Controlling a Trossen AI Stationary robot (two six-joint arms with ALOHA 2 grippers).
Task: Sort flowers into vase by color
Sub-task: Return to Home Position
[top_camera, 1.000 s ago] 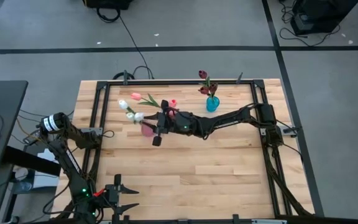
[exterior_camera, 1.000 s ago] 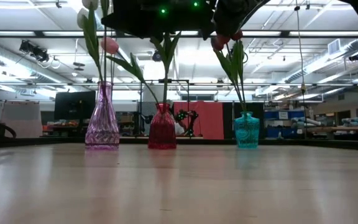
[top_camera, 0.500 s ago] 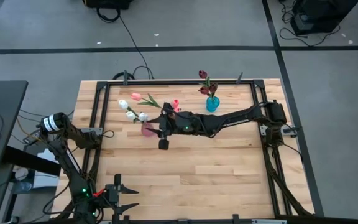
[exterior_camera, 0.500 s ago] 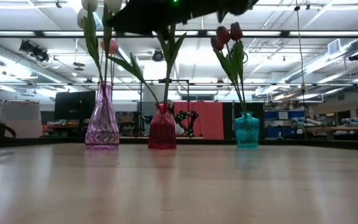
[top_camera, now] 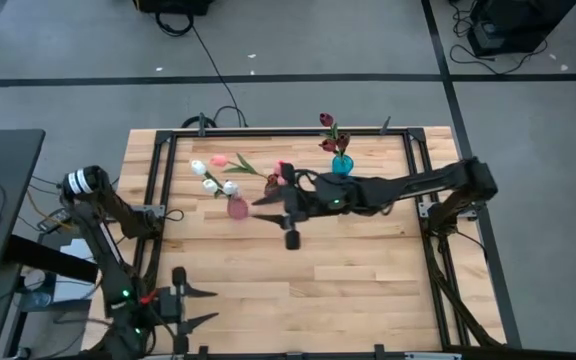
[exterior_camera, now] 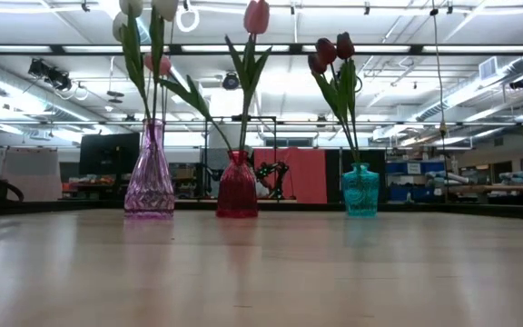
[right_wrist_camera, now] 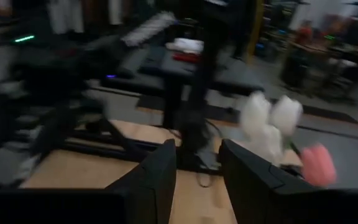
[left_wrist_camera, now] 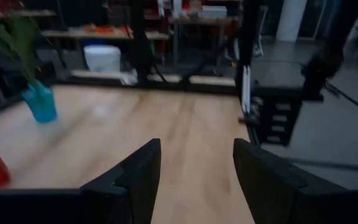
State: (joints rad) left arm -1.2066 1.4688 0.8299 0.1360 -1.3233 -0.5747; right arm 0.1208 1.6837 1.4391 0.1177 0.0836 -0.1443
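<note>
High view puts my right gripper (top_camera: 265,200) out over mid-table, jaws parted and empty. The pink vase (top_camera: 237,208) sits just ahead of the fingertips, its white tulips (top_camera: 211,178) beyond. Maroon tulips (exterior_camera: 330,53) stand in the blue vase (exterior_camera: 361,191) back beside my forearm, and pink ones (exterior_camera: 256,16) in the red vase (exterior_camera: 237,186). I see no flower lying loose, so I judge sorting done and homing in hand. Next I should draw back clear of the stems. My left gripper (top_camera: 211,306) is rising at the near edge, jaws apart.
</note>
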